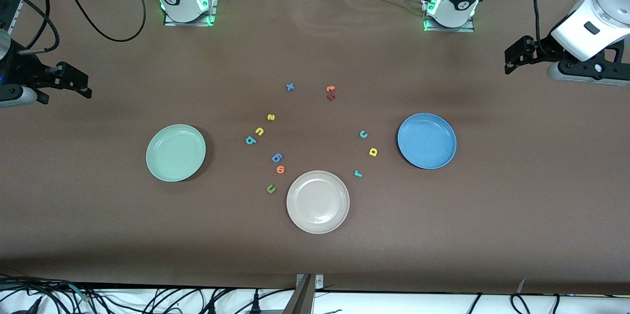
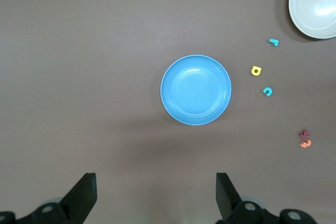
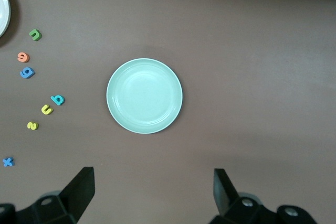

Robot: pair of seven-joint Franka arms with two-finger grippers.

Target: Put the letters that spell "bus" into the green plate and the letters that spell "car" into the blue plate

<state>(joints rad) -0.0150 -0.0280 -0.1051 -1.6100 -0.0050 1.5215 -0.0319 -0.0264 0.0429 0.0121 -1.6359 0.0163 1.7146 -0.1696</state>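
Note:
The green plate (image 1: 175,152) (image 3: 144,96) lies toward the right arm's end and holds nothing. Beside it lie the teal "b" (image 1: 251,140), yellow "u" (image 1: 259,131) and yellow "s" (image 1: 270,117). The blue plate (image 1: 426,141) (image 2: 195,89), also bare, lies toward the left arm's end. The teal "c" (image 1: 363,134), yellow "a" (image 1: 373,151) and teal "r" (image 1: 358,173) lie next to it. My left gripper (image 2: 156,192) hangs open high over the table's left-arm end. My right gripper (image 3: 152,190) hangs open high over the right-arm end. Neither holds anything.
A beige-white plate (image 1: 318,202) sits nearest the front camera, between the two coloured plates. Other letters lie about: a blue "x" (image 1: 290,87), an orange "t" (image 1: 330,89) touching a dark red letter (image 1: 331,97), blue (image 1: 277,157) and orange (image 1: 280,169) rounded letters, a dark green "u" (image 1: 271,188).

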